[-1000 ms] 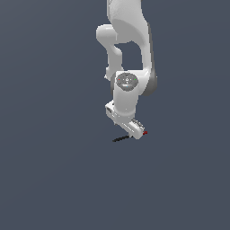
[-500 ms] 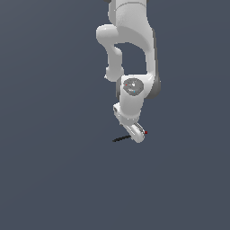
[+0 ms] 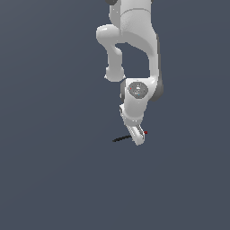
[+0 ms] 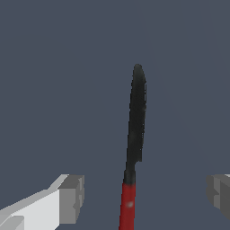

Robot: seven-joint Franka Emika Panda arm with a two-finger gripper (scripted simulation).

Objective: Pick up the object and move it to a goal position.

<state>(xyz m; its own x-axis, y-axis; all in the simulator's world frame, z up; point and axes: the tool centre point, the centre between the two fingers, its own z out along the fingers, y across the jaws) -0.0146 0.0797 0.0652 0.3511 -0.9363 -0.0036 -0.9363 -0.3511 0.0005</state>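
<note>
Now the arm point(image 3: 134, 49) has sunk lower than it stood a second ago, its wrist folded further down, so that the pincer point(image 3: 137, 136) sits right at the rod point(image 3: 121, 139) on the flat grey floor point(image 3: 49, 170). In the exterior view the black length of the rod pokes out toward that view's left from under the pincer, and a small red tip point(image 3: 145, 132) shows on the other side; the rod itself lies where it lay before. The wrist view shows the pincer point(image 4: 143, 197) spread wide, one finger point(image 4: 69, 197) and the other point(image 4: 219, 194) standing well apart on either side of the rod point(image 4: 136, 121), neither touching it. The red end point(image 4: 128, 204) lies between the fingers, nearest the camera, and the black part runs away from it.
</note>
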